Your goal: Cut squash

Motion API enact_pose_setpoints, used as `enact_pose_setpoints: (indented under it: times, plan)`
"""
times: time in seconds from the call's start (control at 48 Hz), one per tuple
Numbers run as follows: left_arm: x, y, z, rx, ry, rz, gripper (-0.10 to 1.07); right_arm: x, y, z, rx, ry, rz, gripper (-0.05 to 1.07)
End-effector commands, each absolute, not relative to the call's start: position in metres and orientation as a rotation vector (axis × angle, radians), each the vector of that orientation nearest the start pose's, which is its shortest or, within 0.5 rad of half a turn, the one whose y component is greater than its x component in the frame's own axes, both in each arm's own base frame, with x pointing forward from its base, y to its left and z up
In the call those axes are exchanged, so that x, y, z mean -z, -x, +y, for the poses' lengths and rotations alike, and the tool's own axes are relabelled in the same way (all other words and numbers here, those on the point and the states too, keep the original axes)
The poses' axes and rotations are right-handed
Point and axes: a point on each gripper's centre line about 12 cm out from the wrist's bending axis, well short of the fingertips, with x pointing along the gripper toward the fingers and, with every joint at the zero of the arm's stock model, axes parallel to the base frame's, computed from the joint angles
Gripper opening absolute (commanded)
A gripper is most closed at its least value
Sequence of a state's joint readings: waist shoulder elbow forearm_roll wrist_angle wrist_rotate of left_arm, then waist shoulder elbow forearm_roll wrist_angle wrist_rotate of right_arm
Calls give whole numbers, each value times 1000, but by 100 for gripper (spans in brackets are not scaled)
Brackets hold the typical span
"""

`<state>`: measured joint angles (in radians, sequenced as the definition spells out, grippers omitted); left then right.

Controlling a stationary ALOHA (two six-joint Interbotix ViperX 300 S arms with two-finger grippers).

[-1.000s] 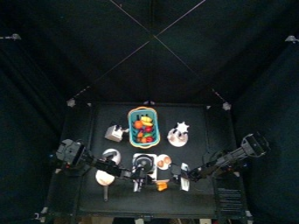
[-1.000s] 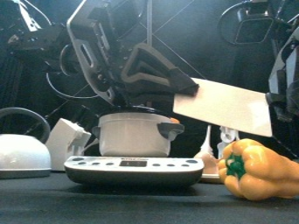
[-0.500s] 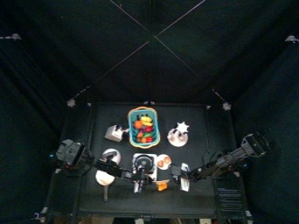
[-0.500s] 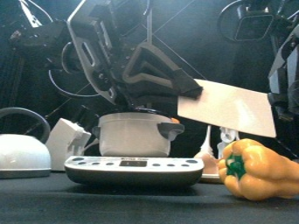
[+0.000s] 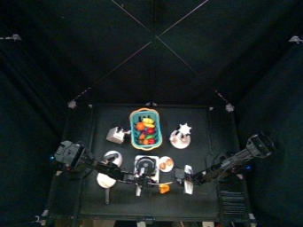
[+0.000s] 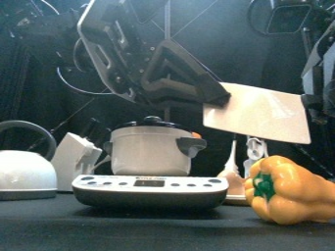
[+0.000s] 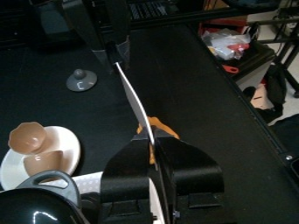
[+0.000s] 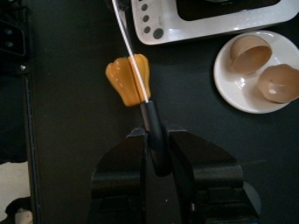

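A yellow-orange squash [image 6: 291, 192] with a green stem lies on the table at the front right; it also shows in the right wrist view [image 8: 126, 79] and partly in the left wrist view [image 7: 160, 132]. A knife with a broad white blade [image 6: 260, 114] hangs in the air above it, clear of it. My left gripper [image 7: 152, 163] is shut on one end of the blade [image 7: 132, 103]. My right gripper [image 8: 149, 133] is shut on the knife's black handle, with the blade edge [image 8: 128, 44] running over the squash.
A white cooktop [image 6: 151, 189] carrying a lidded steel pot [image 6: 152, 147] stands at the front middle, a white kettle [image 6: 23, 169] to its left. A plate [image 8: 233, 83] holds eggshell-like cups. A basket of fruit [image 5: 144, 127] sits at the table's back middle.
The knife blade has risen a little and shifted to the right above the squash, both grippers still on it. The squash has not moved.
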<state>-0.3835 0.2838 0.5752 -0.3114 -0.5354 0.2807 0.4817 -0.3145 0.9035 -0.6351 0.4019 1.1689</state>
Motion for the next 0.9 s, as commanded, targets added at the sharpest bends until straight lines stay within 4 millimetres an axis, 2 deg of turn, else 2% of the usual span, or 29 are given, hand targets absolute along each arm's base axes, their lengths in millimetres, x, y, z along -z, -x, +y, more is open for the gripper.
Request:
enact_pose_setpoints:
  times: [0.0,0.292,0.875]
  plan:
    - [-141,-421,-179,277,-114,302,37,-174,-264,105,37,-215,892,51]
    - [-129,-422,-179,251,-133,354,37,-163,-265,105,50,-188,924,51]
    - [-122,-419,-185,241,-94,401,38,-157,-266,111,54,-202,951,51]
